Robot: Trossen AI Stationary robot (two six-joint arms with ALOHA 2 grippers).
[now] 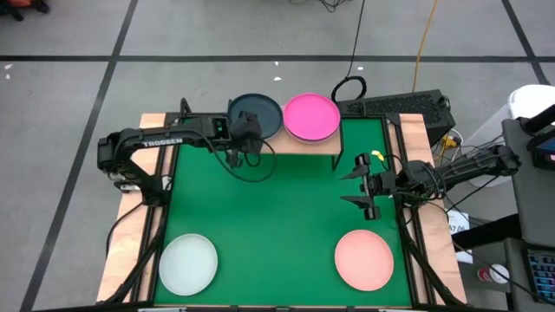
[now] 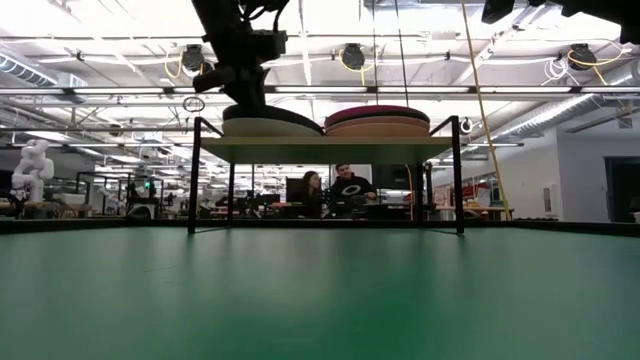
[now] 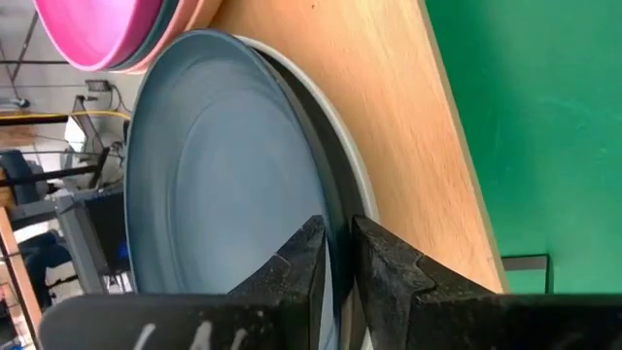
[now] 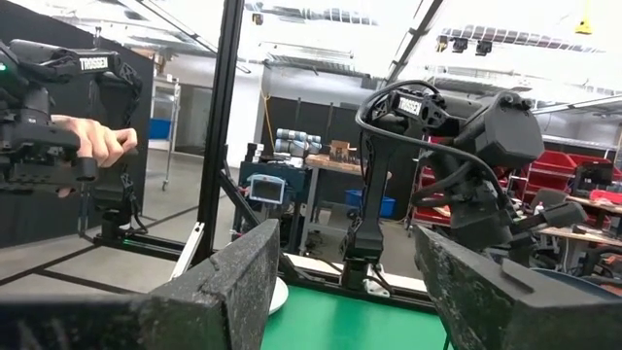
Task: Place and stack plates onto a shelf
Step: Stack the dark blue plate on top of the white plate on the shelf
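The right tool [image 4: 345,292] shows its two dark fingers [image 4: 228,287] spread wide apart over the green mat [image 4: 360,326]. Between them a white plate's edge [image 4: 278,295] peeks out. Beyond stand a black post [image 4: 219,126], another dark robot arm [image 4: 437,165] and a person's hand [image 4: 95,144] (gripping a black device)

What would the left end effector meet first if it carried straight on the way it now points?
Probably the dark teal-grey plate on the shelf: the left end effector has its fingers either side of that plate's rim, so going on would likely push it towards the magenta plate.
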